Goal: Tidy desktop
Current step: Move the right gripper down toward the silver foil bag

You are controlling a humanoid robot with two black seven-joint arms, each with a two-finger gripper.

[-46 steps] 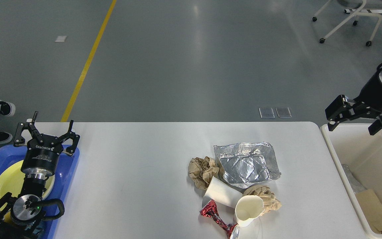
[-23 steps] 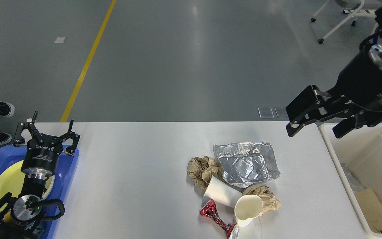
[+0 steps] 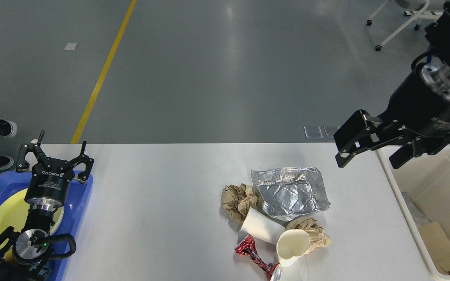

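The right hand (image 3: pixel 369 151) hung spread above the desk (image 3: pixel 162 203); the left hand (image 3: pixel 55 158) was spread too. The foil bag (image 3: pixel 289 191) looked light and slippery, best pinched at its crumpled edge.

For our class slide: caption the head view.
Open right gripper above desktop near crumpled foil.

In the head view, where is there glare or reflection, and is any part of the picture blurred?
Head view: sharp overall, no blur; soft light streaks reflect on the grey floor; the crumpled foil tray glints; the desktop is evenly lit, with faint shadows.
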